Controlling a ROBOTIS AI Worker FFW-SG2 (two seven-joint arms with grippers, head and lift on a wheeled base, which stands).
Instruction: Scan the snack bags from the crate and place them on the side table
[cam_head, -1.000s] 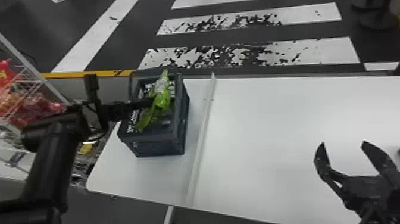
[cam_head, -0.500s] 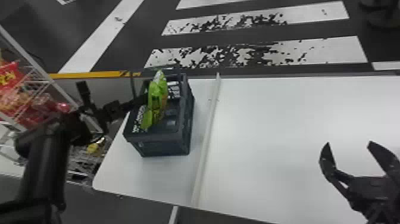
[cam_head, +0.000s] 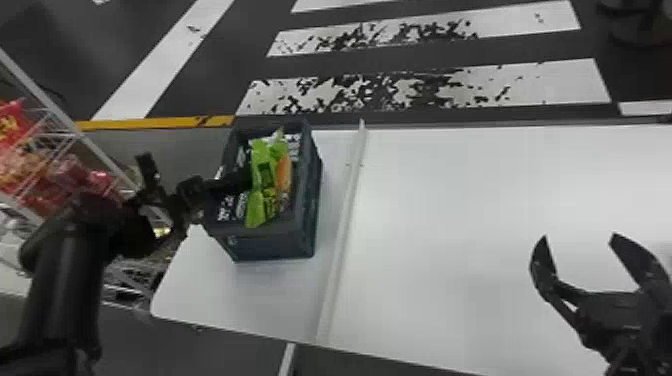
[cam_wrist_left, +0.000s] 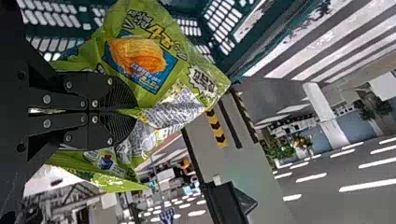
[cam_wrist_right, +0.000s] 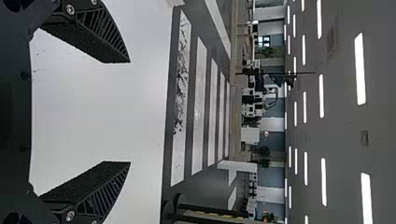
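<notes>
Left pincer (cam_wrist_left: 134, 111): fingers closed together on a fold of the bag, with no gap between their tips.
Green snack bag with orange picture (cam_wrist_left: 140, 53): in the left pincer's grip, spreading out to both sides of its fingers; seen from the head, it overlies the crate's open mouth. Whether it is wholly above the rim, I cannot tell.
Dark crate (cam_head: 270, 247): on the bench, just beyond the left pincer and behind the bag.
White bench (cam_head: 475, 215): carries the crate, and reaches from there to beneath the right pincer, with a raised strip (cam_head: 342, 225) between.
Right pincer (cam_head: 580, 237): over the bench, well apart from the crate, fingers spread wide, nothing between them.
Bag's step: probably being taken out of the crate; the scan looks yet to be done.
Bag's next move: raise it past the rim without snagging its loose ends, then turn its code towards the scanner, keeping the film flat enough to read.
</notes>
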